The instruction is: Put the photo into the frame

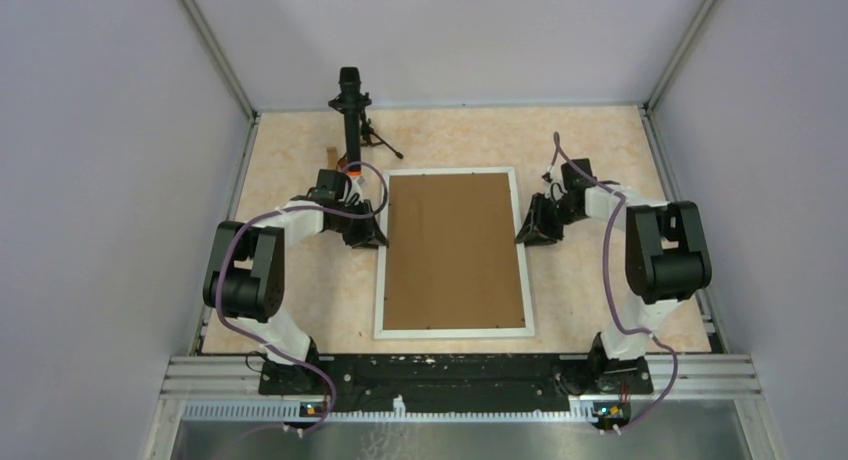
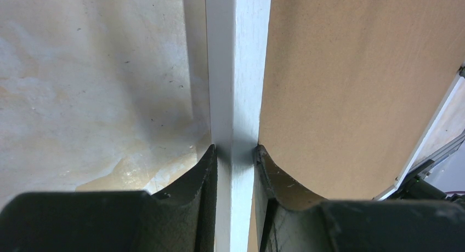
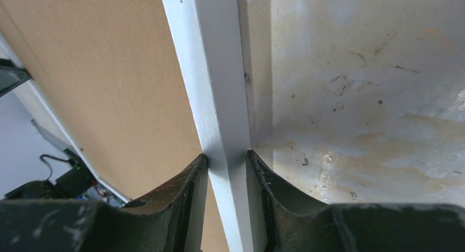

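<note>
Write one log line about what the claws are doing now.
left claw: shut on frame left rail | right claw: part open around right rail | inside frame: brown board | photo: not seen

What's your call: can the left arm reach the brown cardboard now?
Likely yes, though not freely: the left gripper is shut on a rail of the frame, and the cardboard lies inside it.

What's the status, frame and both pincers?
Left pincer shut on frame, left rail. Right pincer part open around right rail. Brown backing board fills frame; photo not in view. Nothing seen blocking.
</note>
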Robot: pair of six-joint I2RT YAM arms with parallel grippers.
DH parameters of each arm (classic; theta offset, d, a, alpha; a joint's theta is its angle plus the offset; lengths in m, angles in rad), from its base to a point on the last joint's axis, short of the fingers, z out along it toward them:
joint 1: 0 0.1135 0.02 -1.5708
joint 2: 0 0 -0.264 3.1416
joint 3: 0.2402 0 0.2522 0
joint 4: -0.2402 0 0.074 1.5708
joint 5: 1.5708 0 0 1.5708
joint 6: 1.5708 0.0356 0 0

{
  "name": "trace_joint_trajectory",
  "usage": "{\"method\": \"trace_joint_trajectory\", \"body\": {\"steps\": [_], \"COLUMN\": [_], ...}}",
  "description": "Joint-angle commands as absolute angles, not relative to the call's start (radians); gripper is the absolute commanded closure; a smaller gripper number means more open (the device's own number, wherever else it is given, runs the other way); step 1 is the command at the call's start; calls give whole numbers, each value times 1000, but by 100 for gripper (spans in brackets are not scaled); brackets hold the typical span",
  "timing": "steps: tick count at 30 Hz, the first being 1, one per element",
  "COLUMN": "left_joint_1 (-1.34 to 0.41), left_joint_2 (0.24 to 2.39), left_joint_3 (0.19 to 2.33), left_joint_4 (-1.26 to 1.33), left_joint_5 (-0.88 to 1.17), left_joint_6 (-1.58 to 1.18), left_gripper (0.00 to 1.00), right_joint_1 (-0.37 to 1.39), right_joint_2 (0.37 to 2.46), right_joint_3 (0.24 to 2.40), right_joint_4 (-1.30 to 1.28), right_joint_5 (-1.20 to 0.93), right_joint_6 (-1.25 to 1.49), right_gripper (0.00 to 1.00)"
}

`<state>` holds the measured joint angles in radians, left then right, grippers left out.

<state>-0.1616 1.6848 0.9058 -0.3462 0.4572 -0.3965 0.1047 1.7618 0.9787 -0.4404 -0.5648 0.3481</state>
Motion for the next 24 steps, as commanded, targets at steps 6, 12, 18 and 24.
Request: {"method": "trace_joint_trajectory", "body": {"steps": [6,12,18,24], "left_joint_1": [-173,-174,-174,-174], "left_joint_2": [1764,1763,1761,1757], "left_joint_3": [831,835,836,841], "left_joint_4": [-522,-520,-525,-527], "left_joint_5": [240,245,240,236], "left_joint_6": [-325,-325,-325,-326], "left_gripper": [100,100,100,100], "right_joint_1": [272,413,543,596], "right_joint_2": [1896,1950,1971,1924], "right_joint_3": [1047,1116,1219,1420], "right_joint_4": [-498,-627,-735,-887], "right_joint_5": [-138,193,350,359], "right_joint_6": [395,477,558,509], "right_gripper": [67,66,60,39]}}
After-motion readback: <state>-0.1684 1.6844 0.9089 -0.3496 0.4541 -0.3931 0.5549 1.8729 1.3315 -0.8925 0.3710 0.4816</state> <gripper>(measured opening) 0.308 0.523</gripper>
